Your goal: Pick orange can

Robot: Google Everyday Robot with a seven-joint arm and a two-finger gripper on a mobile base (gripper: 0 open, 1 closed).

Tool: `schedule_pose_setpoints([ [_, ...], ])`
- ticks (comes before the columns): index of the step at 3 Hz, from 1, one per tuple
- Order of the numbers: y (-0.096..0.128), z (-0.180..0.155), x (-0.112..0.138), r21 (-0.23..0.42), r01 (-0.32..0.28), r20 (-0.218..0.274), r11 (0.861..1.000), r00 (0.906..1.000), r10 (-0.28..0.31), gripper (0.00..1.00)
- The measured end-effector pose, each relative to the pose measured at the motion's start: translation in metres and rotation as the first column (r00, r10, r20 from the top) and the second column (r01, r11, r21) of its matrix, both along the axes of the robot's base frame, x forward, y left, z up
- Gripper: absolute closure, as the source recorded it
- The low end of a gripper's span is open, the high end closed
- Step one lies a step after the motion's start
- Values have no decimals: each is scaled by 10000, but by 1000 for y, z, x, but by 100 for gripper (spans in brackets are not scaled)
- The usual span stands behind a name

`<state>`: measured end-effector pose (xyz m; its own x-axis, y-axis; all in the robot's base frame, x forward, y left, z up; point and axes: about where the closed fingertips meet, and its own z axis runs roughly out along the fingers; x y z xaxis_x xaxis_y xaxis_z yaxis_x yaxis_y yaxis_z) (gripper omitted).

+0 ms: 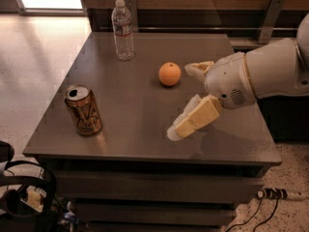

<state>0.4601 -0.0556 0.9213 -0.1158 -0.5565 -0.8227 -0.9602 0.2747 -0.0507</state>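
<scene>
The orange can (83, 109) stands upright near the front left corner of the grey table (140, 134); it is coppery brown with a pale pattern and a silver top. My gripper (179, 100) hangs over the table's right half, well to the right of the can and not touching it. Its cream fingers (193, 120) are spread apart and hold nothing. The white arm reaches in from the right edge of the view.
A round orange fruit (169, 74) lies mid-table, just left of the upper finger. A clear water bottle (123, 30) stands at the back left. A dark wall rail runs behind the table. Cables and robot base parts (21, 197) sit on the floor at front left.
</scene>
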Motion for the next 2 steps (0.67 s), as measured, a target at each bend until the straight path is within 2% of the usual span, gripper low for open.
schedule_pose_setpoints([
  [1,7,3,0,216,-107,12,9997,9999,107,0],
  [2,6,3,-1,147,-90,15,9999,10000,90,0],
])
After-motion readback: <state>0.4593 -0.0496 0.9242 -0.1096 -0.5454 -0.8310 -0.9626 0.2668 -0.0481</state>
